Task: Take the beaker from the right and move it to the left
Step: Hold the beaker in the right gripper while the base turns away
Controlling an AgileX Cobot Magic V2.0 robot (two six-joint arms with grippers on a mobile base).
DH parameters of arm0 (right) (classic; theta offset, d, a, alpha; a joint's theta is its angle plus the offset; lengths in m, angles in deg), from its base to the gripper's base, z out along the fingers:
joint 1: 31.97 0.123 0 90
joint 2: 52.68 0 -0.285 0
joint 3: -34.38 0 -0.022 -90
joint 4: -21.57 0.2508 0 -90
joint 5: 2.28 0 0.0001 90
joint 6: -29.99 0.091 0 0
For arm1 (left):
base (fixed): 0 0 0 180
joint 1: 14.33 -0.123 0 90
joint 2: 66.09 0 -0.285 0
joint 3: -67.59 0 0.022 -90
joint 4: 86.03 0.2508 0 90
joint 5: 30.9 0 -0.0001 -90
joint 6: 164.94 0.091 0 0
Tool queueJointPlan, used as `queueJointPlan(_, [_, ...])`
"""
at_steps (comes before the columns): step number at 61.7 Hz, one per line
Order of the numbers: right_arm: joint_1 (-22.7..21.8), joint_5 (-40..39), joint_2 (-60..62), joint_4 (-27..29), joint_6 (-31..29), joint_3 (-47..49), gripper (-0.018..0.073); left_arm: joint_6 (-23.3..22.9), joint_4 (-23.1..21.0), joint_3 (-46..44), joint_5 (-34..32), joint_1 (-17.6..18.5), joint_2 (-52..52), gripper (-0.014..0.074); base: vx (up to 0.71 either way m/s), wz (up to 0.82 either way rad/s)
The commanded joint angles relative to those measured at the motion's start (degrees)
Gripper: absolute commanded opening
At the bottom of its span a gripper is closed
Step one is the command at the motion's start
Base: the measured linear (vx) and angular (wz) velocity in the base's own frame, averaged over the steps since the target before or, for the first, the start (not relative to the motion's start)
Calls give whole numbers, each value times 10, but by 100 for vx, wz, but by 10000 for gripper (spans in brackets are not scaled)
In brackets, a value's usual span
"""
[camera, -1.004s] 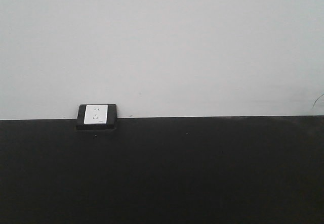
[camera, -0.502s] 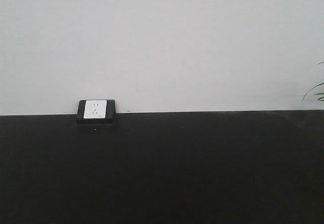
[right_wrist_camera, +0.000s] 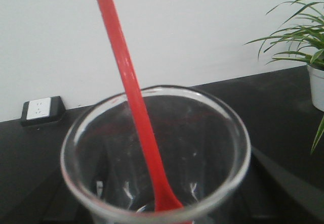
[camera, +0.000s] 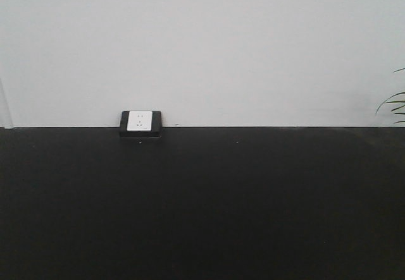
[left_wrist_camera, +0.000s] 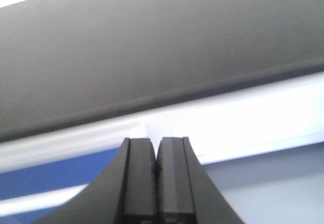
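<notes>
The beaker (right_wrist_camera: 202, 148), very near the right wrist camera, seems to us light, slick, fragile glass best held mid-wall; the right gripper pinches it, while the left gripper (left_wrist_camera: 156, 148) is pressed together.

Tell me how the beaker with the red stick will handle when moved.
The beaker looks like thin clear glass, so it is probably fragile and slippery in a grip. The red stick leans on the rim, seemingly loose, so it will likely shift if tilted.
</notes>
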State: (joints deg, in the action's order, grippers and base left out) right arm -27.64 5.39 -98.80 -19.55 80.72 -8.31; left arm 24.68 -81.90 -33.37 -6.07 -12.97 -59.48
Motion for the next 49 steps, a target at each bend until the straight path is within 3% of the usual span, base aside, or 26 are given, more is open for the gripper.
queueJointPlan(1, [0, -37, 1, -6, 1, 19, -4, -1, 1, 11, -47, 1, -4, -6, -31, 29])
queueJointPlan(25, [0, -37, 1, -6, 1, 19, -4, -1, 1, 11, -47, 1, -4, -6, -29, 40])
queueJointPlan(49, [0, -39, 1, -6, 1, 19, -4, -1, 1, 11, -47, 1, -4, -6, -23, 61])
